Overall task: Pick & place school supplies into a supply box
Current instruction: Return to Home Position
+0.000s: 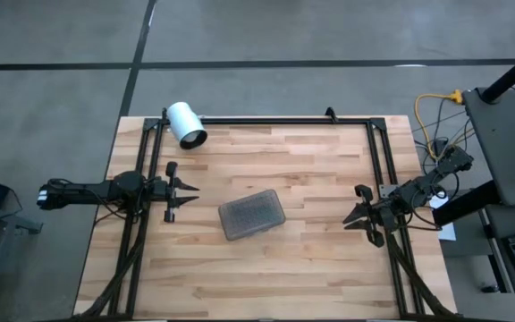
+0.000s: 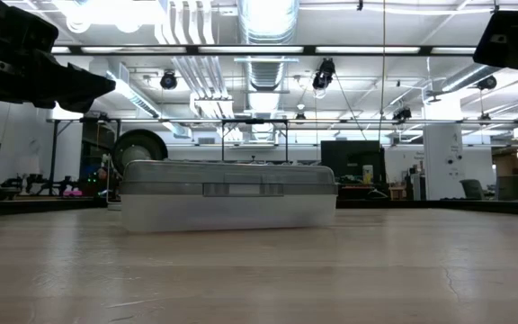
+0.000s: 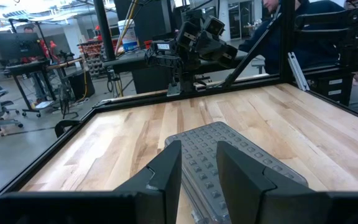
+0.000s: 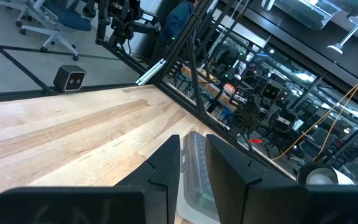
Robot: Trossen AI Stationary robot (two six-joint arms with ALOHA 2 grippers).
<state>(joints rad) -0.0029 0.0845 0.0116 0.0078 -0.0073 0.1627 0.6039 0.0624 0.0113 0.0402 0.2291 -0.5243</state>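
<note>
From above, the supply box (image 1: 252, 215) lies flat near the middle of the wooden tabletop (image 1: 311, 268), turned slightly askew, with its grey dotted lid down. The left hand (image 1: 186, 190) hangs over the tabletop's left side and the right hand (image 1: 354, 213) over its right side. Both point inward at the box and are well apart from it. A white cylinder (image 1: 186, 123) lies near the far left corner.

At tabletop height, the supply box (image 2: 227, 195) sits on the wood, its lid resting on the clear case. What is inside cannot be made out. Dark arm parts show in both upper corners.

From the left wrist, the left hand (image 3: 199, 148) has a narrow gap between its fingers and holds nothing. The supply box (image 3: 241, 162) lies on the wood beyond them. A person in a dark top (image 3: 291, 18) sits past the far edge.

From the right wrist, the right hand (image 4: 193, 142) is likewise narrowly parted and holds nothing. The supply box (image 4: 197, 171) shows through the gap and the white cylinder (image 4: 319, 177) lies farther off.
</note>
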